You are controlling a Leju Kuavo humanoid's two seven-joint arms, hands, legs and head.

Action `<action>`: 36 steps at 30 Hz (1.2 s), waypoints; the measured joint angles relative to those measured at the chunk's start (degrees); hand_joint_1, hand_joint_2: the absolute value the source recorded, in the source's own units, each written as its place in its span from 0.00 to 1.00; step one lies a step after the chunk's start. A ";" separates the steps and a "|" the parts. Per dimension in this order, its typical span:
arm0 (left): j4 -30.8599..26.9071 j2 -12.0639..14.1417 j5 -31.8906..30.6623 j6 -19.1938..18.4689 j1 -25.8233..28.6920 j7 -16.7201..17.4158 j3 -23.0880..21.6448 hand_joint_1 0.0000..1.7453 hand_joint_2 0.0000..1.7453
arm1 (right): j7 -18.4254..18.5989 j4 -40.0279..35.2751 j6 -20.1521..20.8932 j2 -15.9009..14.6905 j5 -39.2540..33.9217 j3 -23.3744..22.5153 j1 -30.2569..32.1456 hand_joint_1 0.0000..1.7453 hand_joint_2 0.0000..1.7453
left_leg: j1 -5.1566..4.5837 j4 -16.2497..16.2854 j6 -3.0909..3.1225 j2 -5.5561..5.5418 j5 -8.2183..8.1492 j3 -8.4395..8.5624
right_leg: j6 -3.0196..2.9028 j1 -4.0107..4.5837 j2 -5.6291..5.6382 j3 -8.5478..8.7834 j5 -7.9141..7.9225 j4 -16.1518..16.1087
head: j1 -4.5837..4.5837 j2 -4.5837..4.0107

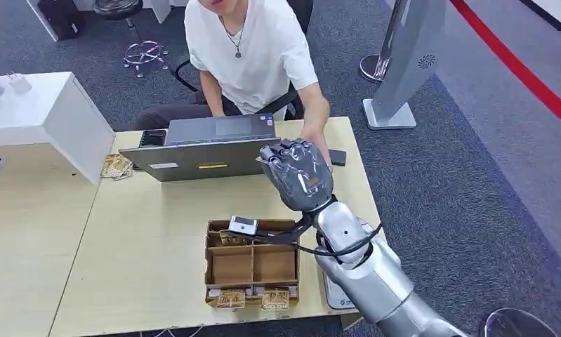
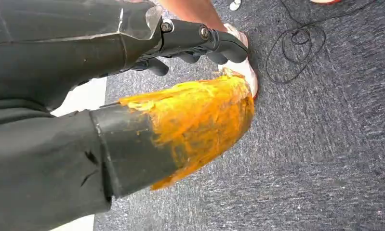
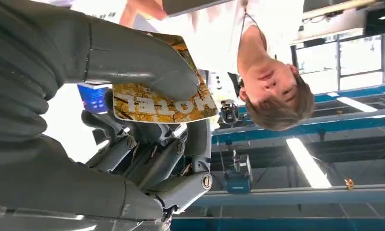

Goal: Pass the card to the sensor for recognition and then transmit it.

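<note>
**Right hand lifts the card toward the seated person**

The right hand (image 1: 296,172) is raised above the table (image 1: 151,232), at about 1 o'clock from the cardboard tray (image 1: 253,265). Its thumb and fingers are clamped on a yellow-brown card (image 3: 161,98) printed with white letters, seen clearly in the right wrist view. A person in a white shirt (image 1: 249,49) sits at 12 o'clock behind a grey laptop (image 1: 203,147), one hand (image 1: 314,133) reaching just behind the robot's hand. The right wrist's small camera hangs over the tray's far rim, and more cards (image 1: 253,300) lie in the tray's near compartments. The left hand (image 2: 200,41) hangs over grey carpet, fingers loosely curled, holding nothing.
</note>
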 joint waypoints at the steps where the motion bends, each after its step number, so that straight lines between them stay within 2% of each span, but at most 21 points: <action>1: 0.00 0.00 -0.02 -0.04 0.01 0.00 0.00 0.00 0.00 | 0.09 0.44 0.02 0.15 0.13 -0.20 -0.25 1.00 1.00 | 0.00 0.00 0.00 0.00 0.00 0.00 | 0.00 0.00 0.00 0.00 0.00 0.00 | 0.00 0.00; 8: 0.00 0.02 -0.15 -0.04 0.01 0.00 0.00 0.00 0.00 | 1.03 2.43 0.17 0.52 1.22 -0.52 -1.46 1.00 1.00 | 0.00 0.00 0.00 0.00 0.00 0.00 | 0.00 0.00 0.00 0.00 0.00 0.00 | 0.00 0.00; 9: 0.00 0.02 -0.17 -0.04 0.01 0.00 0.00 0.00 0.00 | 1.38 3.04 0.33 0.63 1.64 -0.66 -1.73 0.78 1.00 | 0.00 0.00 0.00 0.00 0.00 0.00 | 0.00 0.00 -0.01 0.00 0.00 0.00 | 0.00 0.00; 10: 0.00 0.02 -0.20 -0.04 0.02 0.00 -0.02 0.00 0.00 | 1.64 3.43 0.44 0.68 1.77 -0.72 -1.91 0.78 1.00 | 0.00 0.00 0.00 0.00 0.00 0.00 | 0.00 0.00 -0.01 0.00 0.00 0.00 | 0.02 0.00; 11: 0.00 0.02 -0.20 -0.07 0.02 0.00 0.00 0.00 0.00 | 1.92 3.82 0.63 0.70 1.97 -0.78 -2.08 0.00 1.00 | 0.00 0.00 0.00 0.00 0.00 0.00 | 0.00 0.00 0.00 0.00 0.00 0.00 | 0.00 0.00; 17: 0.00 0.02 0.11 -0.05 0.06 0.00 0.00 0.00 0.00 | 4.06 5.92 2.49 0.74 2.86 -1.75 -2.52 0.00 1.00 | 0.00 0.00 0.00 -0.01 0.00 0.00 | 0.00 0.00 0.00 0.00 0.00 0.00 | 0.00 0.00; 26: 0.00 0.00 0.81 0.09 0.09 0.28 0.00 0.00 0.00 | 4.79 5.42 1.16 0.72 1.92 -3.24 -0.51 0.00 1.00 | 0.00 0.01 0.00 -0.01 0.00 0.01 | 0.00 0.00 0.00 -0.02 -0.01 0.00 | 0.00 0.00; 27: 0.00 0.00 1.03 0.11 0.10 0.35 0.00 0.00 0.00 | 4.59 4.65 0.70 0.72 1.11 -3.48 0.33 0.00 0.00 | 0.00 0.01 0.00 -0.01 0.00 0.01 | 0.00 0.00 0.00 -0.02 -0.01 0.00 | 0.02 0.00; 36: 0.00 -0.24 2.43 0.81 0.21 0.81 0.04 0.00 0.00 | 0.48 -6.76 -1.66 -0.09 -4.31 -6.77 10.81 0.00 0.00 | 0.00 0.01 0.01 -0.04 -0.03 -0.02 | 0.00 0.00 0.00 -0.04 -0.02 -0.01 | 0.00 0.00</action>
